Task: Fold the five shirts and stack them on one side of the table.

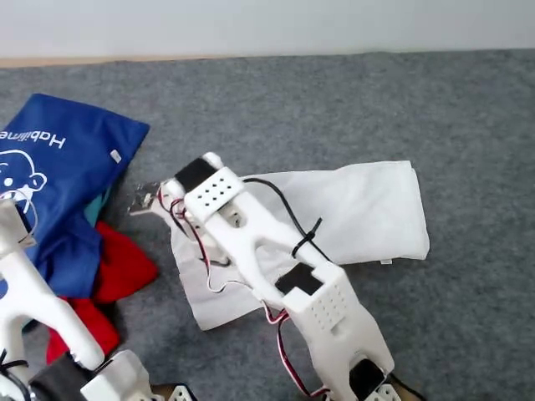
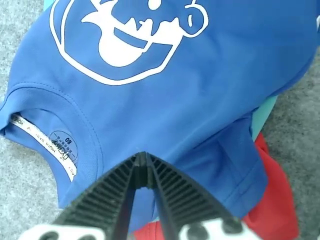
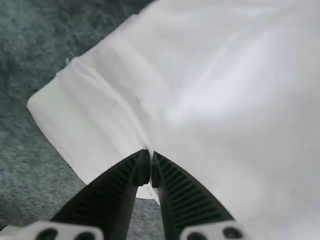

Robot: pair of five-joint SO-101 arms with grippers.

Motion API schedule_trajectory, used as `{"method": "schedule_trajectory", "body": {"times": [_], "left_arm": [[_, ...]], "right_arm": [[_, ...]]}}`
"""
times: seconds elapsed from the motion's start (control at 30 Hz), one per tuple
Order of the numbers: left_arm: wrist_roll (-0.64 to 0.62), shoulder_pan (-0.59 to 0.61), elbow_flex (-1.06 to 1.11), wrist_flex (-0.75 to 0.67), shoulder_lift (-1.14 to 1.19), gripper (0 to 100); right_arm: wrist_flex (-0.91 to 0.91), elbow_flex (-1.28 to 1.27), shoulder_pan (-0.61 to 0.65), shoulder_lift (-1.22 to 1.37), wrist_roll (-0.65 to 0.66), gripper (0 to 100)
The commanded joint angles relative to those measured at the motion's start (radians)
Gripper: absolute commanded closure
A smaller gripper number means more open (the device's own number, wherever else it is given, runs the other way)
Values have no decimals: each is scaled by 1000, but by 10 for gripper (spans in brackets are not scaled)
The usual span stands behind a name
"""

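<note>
- Five pieces of cloth can be made out on the grey table (image 1: 351, 100), which fits the task's count, though the darkest is barely visible.
- One white shirt (image 1: 368, 209) lies spread near the middle of the table. It is roughly a flat rectangle, with its right side lying neat and its left and lower edges more ragged, so I judge its fold begun but not finished.
- The right gripper (image 3: 150, 154) sits at the left edge of this white shirt, with its arm stretched across the cloth. Its jaws are pressed together. The tips meet right at a fold near the hem, but whether they pinch any fabric is not clear.
- Four other pieces are heaped at the left side of the table: the blue shirt (image 1: 67, 167) with a white print on top, a teal garment (image 1: 102, 205) peeking from under it, a red shirt (image 1: 125, 267) below those, and a dark cloth (image 1: 46, 380) at the lower edge beside an arm's base.
- None of these looks folded. They overlap loosely and crumpled, so this is a heap waiting for work rather than the finished stack.
- The left gripper (image 2: 144, 157) hangs over the blue shirt near its collar, jaws closed tip to tip with nothing between them.
- By my estimate the task is early, with no shirt fully folded or stacked.
</note>
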State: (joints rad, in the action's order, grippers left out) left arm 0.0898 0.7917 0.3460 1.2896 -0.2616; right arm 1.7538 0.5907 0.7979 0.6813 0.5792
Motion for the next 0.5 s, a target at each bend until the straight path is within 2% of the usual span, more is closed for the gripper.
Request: {"method": "schedule_trajectory", "body": {"times": [0.0, 0.23, 0.47], "left_arm": [[5, -3, -4, -20, -41, 996], [5, -5, -4, -21, -40, 996], [5, -5, -4, -34, -40, 996]], "right_arm": [[38, 9, -54, -82, 23, 988], [24, 12, -162, -79, 32, 988], [-64, 12, -197, -73, 32, 988]]}}
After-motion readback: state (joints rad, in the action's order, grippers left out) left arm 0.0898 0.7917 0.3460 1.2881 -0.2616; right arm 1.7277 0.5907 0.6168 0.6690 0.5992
